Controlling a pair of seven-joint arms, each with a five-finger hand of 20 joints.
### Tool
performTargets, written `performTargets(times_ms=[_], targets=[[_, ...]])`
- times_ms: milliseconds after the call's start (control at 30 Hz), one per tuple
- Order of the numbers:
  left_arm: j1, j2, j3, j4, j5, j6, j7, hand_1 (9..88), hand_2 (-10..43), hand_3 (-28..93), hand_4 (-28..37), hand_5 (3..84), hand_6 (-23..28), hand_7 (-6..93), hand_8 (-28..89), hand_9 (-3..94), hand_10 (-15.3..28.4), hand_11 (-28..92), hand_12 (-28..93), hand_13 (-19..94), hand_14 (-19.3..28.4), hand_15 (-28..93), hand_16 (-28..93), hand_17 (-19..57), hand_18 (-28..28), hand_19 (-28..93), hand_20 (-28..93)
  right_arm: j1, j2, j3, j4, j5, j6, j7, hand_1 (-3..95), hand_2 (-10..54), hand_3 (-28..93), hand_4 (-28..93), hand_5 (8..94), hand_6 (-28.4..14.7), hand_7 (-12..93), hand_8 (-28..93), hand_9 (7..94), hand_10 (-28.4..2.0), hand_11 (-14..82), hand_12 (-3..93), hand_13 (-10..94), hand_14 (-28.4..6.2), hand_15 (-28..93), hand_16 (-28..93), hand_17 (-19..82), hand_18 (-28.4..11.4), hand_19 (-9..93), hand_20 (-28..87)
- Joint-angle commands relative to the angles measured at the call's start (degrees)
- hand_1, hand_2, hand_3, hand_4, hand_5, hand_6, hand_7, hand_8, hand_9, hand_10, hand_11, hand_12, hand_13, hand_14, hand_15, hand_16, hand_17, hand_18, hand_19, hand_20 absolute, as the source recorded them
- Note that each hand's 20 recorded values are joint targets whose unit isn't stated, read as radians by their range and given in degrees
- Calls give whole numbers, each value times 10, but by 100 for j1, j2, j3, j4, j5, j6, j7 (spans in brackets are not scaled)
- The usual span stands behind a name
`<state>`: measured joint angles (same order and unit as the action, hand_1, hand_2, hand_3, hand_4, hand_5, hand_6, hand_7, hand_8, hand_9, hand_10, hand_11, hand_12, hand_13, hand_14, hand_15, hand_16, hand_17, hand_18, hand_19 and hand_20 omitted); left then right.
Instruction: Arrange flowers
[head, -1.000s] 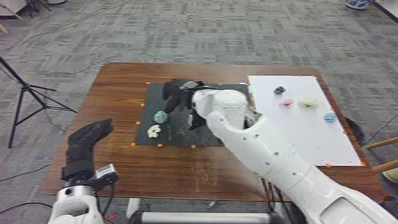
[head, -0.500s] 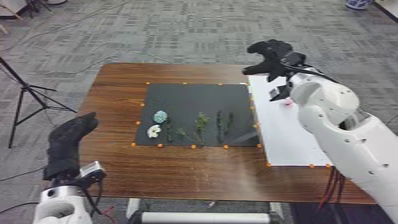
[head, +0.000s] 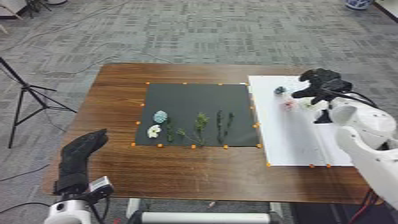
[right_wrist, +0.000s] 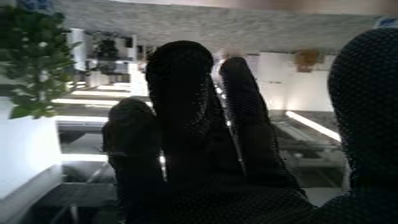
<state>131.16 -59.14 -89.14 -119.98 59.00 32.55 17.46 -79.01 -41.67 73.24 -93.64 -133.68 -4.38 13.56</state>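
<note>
At far left, on the floor beside the brown wooden table (head: 115, 100), a black tripod (head: 25, 90). Next, over the table's left side, the left hand (head: 82, 152), partly closed with bent fingers close together, pointing away from the robot. Then a dark mat (head: 191, 95) with orange marks along its edges; on its left part, a pale blue flower (head: 160, 116) with a white flower (head: 154, 131) just nearer the robot. Beside these, a thin green stem (head: 170, 131), then a small sprig (head: 183, 134), a fuller green sprig (head: 201, 121) and two dark stems (head: 219, 125), roughly parallel. Farther right, on a white board (head: 302, 145), a dark teal flower (head: 281, 90), a pink flower (head: 288, 105) and a cream flower (head: 306, 103), partly behind the right hand (head: 323, 86). Above the board, open, with straight fingers and a thumb held well apart in the right wrist view
</note>
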Motion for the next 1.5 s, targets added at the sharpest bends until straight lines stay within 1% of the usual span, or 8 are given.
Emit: performTargets(times_ms=[33, 233, 633, 767, 933, 1267, 1400, 1500], targets=[[78, -73, -79, -26, 24, -57, -41, 304, 17, 684, -252, 534, -7, 214, -102, 515, 137, 249, 136, 401, 166, 230, 4, 37, 130, 157, 173, -1761, 309, 1650, -524, 137, -63, 373, 321, -95, 643, -200, 503, -43, 115, -52, 545, -157, 74, 179, 736, -99, 582, 327, 457, -201, 896, 506], [87, -80, -59, -33, 35, -100, -28, 304, 18, 683, -252, 535, -8, 214, -102, 515, 137, 249, 135, 401, 167, 229, 4, 37, 131, 157, 173, -1800, 141, 1545, -277, 74, -240, 379, 322, -95, 642, -198, 504, -42, 113, -50, 557, -158, 78, 180, 738, -100, 583, 325, 457, -200, 895, 506], [153, -123, -36, -31, 53, -196, -4, 304, 19, 682, -252, 535, -9, 215, -102, 516, 137, 249, 135, 401, 166, 229, 5, 37, 131, 157, 174, -1164, -227, 944, 792, -91, 161, 433, 339, -95, 642, -198, 531, -36, 133, -55, 616, -150, 102, 191, 761, -92, 590, 323, 471, -198, 901, 503], [183, -134, -26, -46, 37, -187, 14, 304, 18, 683, -252, 535, -9, 214, -103, 516, 137, 250, 135, 401, 167, 230, 5, 37, 131, 157, 173, -1145, -191, 775, 929, -91, 500, 465, 423, -95, 649, -198, 595, -16, 168, -70, 692, -130, 141, 190, 798, -74, 586, 325, 503, -182, 916, 494], [233, -136, -53, -69, -8, -104, 50, 303, 18, 684, -253, 536, -7, 213, -102, 515, 137, 250, 136, 401, 168, 230, 5, 36, 131, 158, 174, -1049, -38, 696, 784, 57, 460, 492, 574, -68, 563, -194, 768, -8, 184, 102, 858, -96, 155, 278, 869, -46, 579, 349, 568, -163, 932, 514], [261, -86, -131, -91, -18, -91, 35, 303, 19, 683, -255, 535, -4, 211, -100, 515, 137, 248, 136, 402, 167, 230, 5, 37, 131, 158, 173, -257, 370, 274, -674, 831, 715, 290, 591, -70, 572, -189, 798, -12, 178, 110, 884, -101, 165, 295, 886, -33, 573, 361, 585, -156, 932, 527], [190, -52, -128, -72, -10, -71, -6, 302, 19, 685, -255, 536, -3, 210, -100, 515, 137, 248, 136, 401, 167, 230, 5, 37, 131, 157, 173, 621, -225, -518, -965, 1066, 321, -59, 587, -76, 580, -190, 806, -9, 176, 106, 888, -98, 160, 295, 887, -30, 570, 366, 587, -152, 932, 530], [170, -45, -110, -63, -19, -73, 2, 302, 19, 684, -255, 536, -3, 211, -100, 515, 137, 249, 136, 401, 167, 230, 5, 37, 131, 157, 173, 1216, -944, -1175, -742, 1015, -13, -278, 583, -79, 585, -191, 807, -7, 175, 106, 888, -95, 153, 295, 887, -28, 568, 369, 587, -151, 932, 532]])
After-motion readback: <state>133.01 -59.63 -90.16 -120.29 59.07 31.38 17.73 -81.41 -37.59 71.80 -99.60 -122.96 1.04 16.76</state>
